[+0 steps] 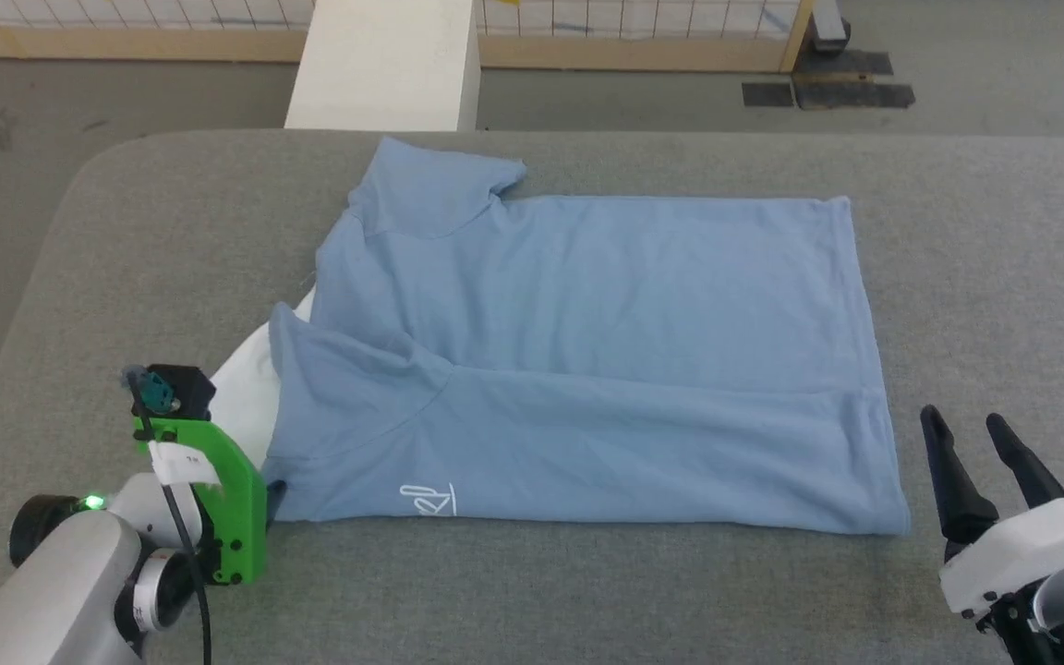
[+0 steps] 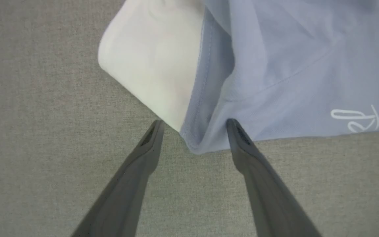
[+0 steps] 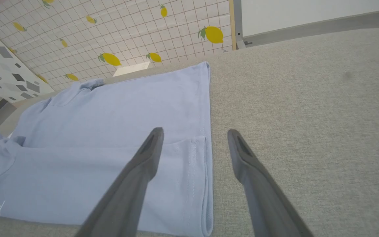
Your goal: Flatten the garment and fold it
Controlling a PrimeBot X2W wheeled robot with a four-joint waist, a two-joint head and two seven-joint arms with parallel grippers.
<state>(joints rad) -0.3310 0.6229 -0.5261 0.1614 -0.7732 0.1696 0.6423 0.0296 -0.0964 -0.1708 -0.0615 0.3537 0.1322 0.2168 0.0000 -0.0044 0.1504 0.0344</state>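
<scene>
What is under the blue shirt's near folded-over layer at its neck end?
A white lining pokes out from beneath the light blue shirt onto the grey table. How far inward it runs is covered.

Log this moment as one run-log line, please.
garment: partly folded on table | left tool: open, around near corner | right tool: open, right of hem edge

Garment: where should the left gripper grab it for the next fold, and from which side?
Probably the garment's near collar-end corner: its doubled, rounded edge sits between the open left gripper's fingers. Come in low from the robot's side, along the table.
</scene>
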